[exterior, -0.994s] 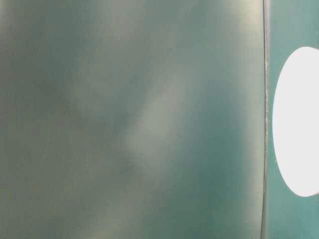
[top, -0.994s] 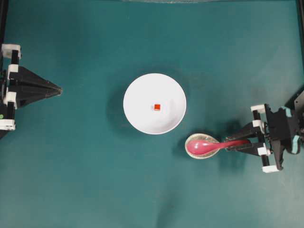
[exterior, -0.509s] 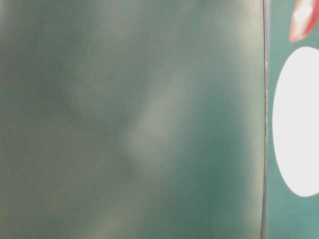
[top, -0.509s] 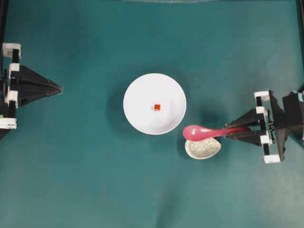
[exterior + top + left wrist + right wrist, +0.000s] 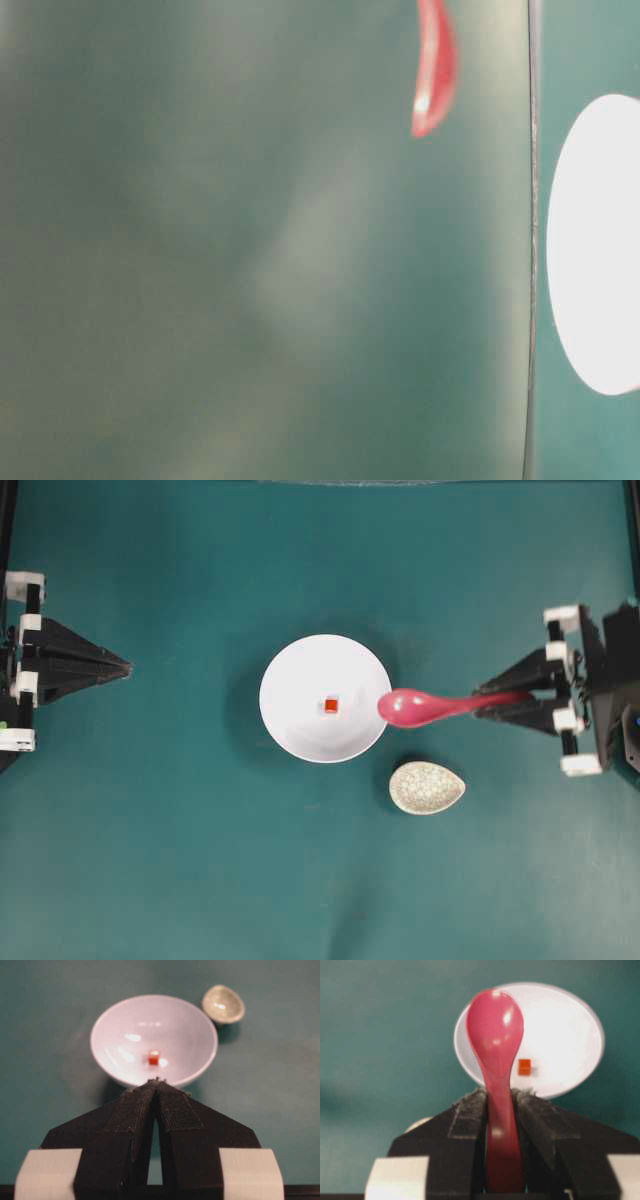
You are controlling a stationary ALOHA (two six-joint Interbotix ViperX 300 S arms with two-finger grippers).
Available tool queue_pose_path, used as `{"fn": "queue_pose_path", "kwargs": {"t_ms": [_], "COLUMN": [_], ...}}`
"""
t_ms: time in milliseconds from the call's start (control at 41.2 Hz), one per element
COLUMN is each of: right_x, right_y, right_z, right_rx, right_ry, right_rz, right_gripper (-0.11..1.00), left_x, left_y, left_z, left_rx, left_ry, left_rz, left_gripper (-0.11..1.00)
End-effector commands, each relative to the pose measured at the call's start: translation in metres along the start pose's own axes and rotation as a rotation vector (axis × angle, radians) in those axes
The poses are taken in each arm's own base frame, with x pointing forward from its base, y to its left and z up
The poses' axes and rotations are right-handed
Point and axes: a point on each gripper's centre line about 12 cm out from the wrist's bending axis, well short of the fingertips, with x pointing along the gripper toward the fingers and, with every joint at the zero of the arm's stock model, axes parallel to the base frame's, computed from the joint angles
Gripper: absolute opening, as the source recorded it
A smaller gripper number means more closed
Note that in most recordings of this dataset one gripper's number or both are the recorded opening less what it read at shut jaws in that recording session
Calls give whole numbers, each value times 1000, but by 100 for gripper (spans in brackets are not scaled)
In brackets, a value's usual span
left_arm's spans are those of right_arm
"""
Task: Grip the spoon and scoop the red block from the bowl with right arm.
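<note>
With the scene read from its left edge, you find the left gripper (image 5: pixel 125 667) parked well apart from everything, jaws pressed together on nothing; the left wrist view shows the pads meeting at the tip.

Next, the bowl (image 5: pixel 290 730) sits mid-table on the green mat (image 5: pixel 200 880). The red block (image 5: pixel 331 706) lies on its floor near the centre, loose, nothing touching it.

At the bowl's right rim: the spoon (image 5: pixel 420 708), scoop overhanging the rim edge, handle running right. It appears to be held above the rim, not resting on it, though the height is hard to judge. Just below it, the speckled spoon rest (image 5: pixel 427 787) sits alone beside the bowl.

Far right: the right gripper (image 5: pixel 500 699), jaws clamped on the spoon's handle. The right wrist view shows the handle squeezed between both pads, scoop facing up, block a little to the right of the scoop.

Step in hand, as you'd judge it: grip done, carry-over to the bowl under way. Next you need to dip the scoop's front lip to the bowl floor short of the block, line it up, then slide under it. Watch that the cube doesn't skid away.
</note>
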Motion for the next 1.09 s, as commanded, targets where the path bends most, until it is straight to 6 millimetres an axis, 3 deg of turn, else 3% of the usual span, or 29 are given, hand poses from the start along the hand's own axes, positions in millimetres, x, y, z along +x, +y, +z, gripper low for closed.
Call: {"fn": "queue_pose_path", "kwargs": {"t_ms": [0,339,630,1067], "right_x": [-5,1,41,93], "right_y": [-5,-14,-25,-37], "right_z": [25,64,73,79], "right_rx": [15,56,167,136], "right_ry": [15,204,411,605], "right_rz": [0,38,39,31], "right_gripper": [24,24,24,24], "left_x": [0,0,0,0], "left_y": [1,1,1,1], "left_z": [12,13,13,13], "left_rx": [1,-7,-7,-6], "left_ry": [-28,-29,-29,-32], "left_rz": [3,3,3,3], "left_gripper": [0,0,0,0]}}
